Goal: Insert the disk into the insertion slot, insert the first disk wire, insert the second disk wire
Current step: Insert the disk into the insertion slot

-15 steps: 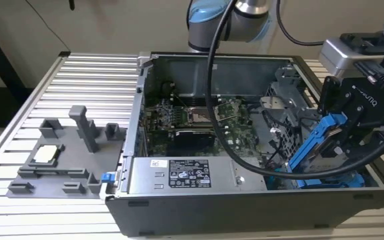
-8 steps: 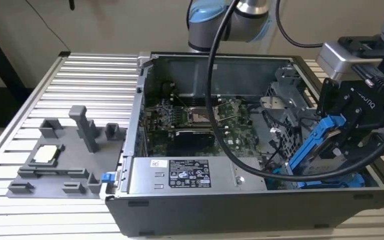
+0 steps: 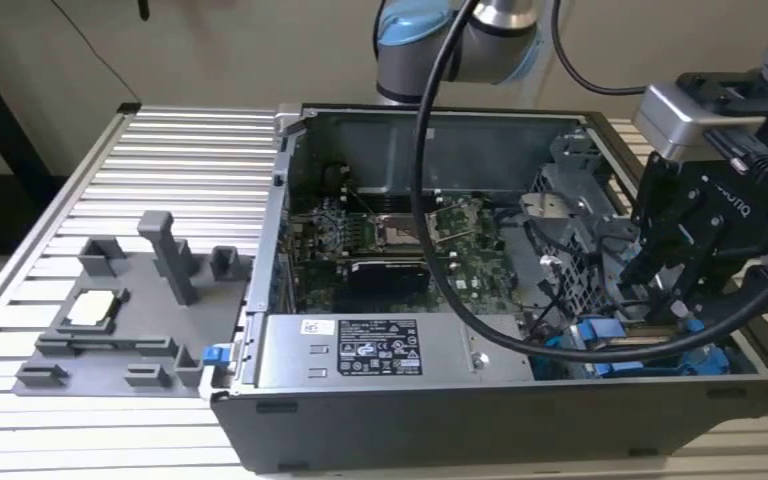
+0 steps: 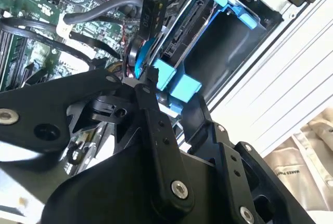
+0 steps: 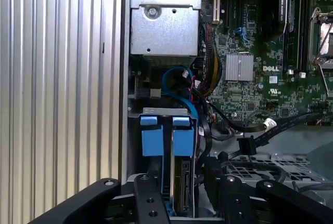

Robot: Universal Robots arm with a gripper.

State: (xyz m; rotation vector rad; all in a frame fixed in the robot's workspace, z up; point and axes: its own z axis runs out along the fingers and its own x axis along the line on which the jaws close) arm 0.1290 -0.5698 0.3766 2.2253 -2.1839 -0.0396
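Black two-fingered gripper [image 5: 182, 177] hangs with fingers [image 5: 150, 198] apart, straddling the flat, silver-grey, blue-framed disk [image 5: 183, 195], which stands on edge inside the dark grey metal insertion slot [image 5: 165, 111], probably to steady it without clamping.

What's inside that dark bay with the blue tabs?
The disk sits inside the insertion slot, with its connector edge and blue carrier showing. Its label and far end are covered by the slot's walls.
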